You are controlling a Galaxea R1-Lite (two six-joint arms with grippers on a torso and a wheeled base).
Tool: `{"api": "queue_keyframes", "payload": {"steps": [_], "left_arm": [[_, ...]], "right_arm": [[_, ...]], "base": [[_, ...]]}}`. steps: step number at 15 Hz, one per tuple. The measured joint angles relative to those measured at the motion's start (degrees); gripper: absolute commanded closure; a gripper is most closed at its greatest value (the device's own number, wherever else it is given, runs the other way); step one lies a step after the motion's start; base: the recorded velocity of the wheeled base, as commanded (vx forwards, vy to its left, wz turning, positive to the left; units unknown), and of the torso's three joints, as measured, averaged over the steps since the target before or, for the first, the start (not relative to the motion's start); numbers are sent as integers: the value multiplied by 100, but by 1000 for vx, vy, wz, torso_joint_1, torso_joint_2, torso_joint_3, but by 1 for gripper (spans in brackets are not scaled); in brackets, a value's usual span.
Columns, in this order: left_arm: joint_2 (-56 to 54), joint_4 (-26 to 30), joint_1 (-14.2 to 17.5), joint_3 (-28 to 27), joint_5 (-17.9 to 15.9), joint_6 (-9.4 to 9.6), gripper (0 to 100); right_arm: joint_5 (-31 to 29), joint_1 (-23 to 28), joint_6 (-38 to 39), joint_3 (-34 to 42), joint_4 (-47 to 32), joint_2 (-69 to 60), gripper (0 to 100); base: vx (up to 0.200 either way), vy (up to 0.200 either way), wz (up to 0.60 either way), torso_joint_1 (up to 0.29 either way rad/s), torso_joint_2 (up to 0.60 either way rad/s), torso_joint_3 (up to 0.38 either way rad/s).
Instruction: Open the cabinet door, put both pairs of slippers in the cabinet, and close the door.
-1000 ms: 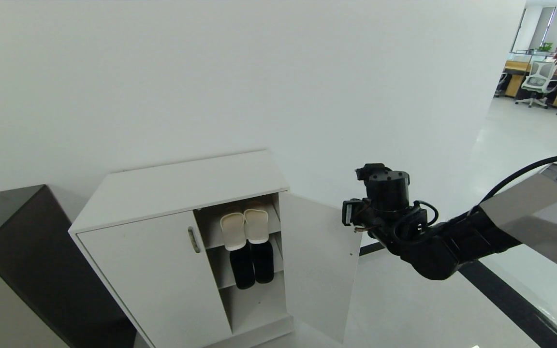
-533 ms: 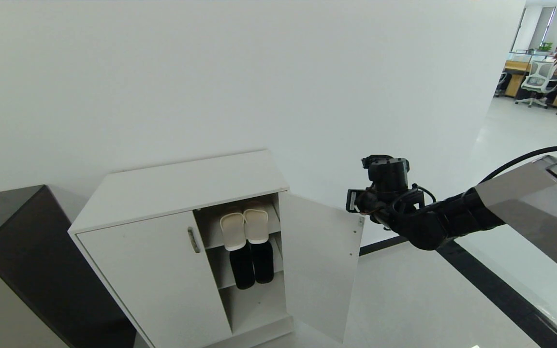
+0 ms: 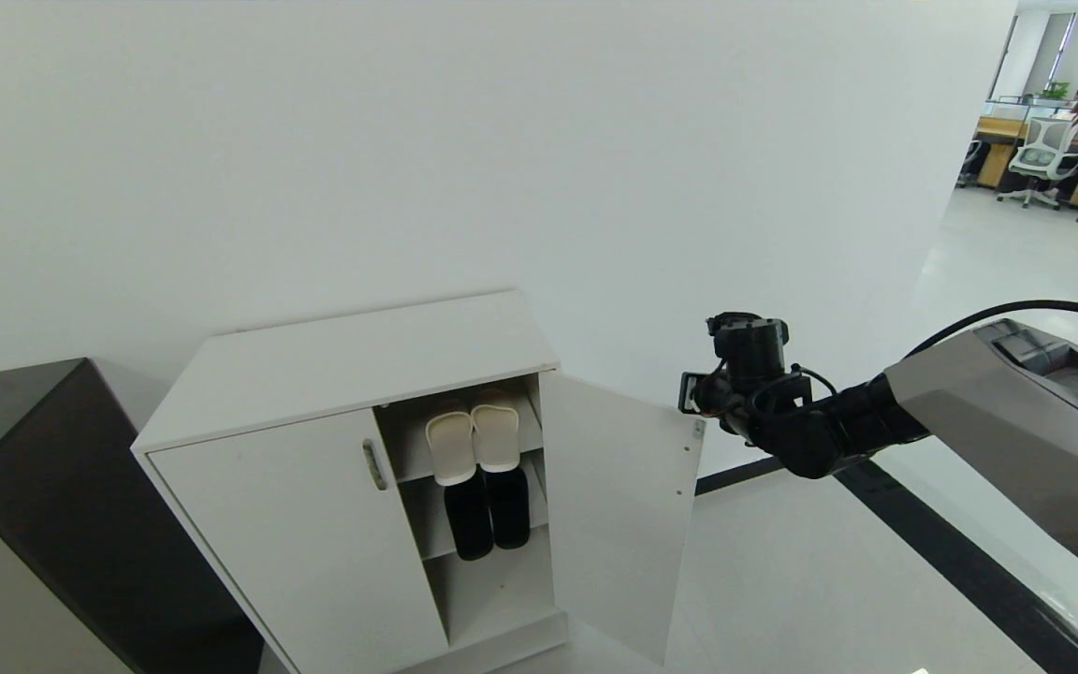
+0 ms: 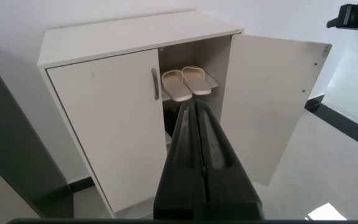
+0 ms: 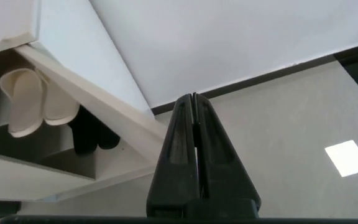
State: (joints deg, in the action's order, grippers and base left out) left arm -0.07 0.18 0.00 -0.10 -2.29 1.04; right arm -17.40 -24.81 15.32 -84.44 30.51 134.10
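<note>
One pincer (image 5: 194, 101) farther out beside door (image 3: 619, 524)

The closed left door (image 3: 314, 543) hid the left half of the interior of the cabinet (image 3: 352, 351). In the head view, the lower picture edge cut off part of the cabinet base. The white slippers (image 3: 473, 438) overhung and covered the inner ends of the black slippers (image 3: 489, 513). In the left wrist view, the left tool (image 4: 195, 104) concealed the black slippers and the lower shelves. The dark cabinet (image 3: 52, 487) was cut off at the left edge of the head view.
</note>
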Motion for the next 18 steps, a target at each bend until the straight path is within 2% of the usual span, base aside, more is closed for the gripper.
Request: {"api": "queue_keyframes", "payload": {"steps": [18], "left_arm": [[0, 0, 0, 0, 2, -6, 100]], "right_arm": [[-11, -35, -2, -9, -285, 254, 100]], "base": [[0, 0, 0, 0, 0, 0]]}}
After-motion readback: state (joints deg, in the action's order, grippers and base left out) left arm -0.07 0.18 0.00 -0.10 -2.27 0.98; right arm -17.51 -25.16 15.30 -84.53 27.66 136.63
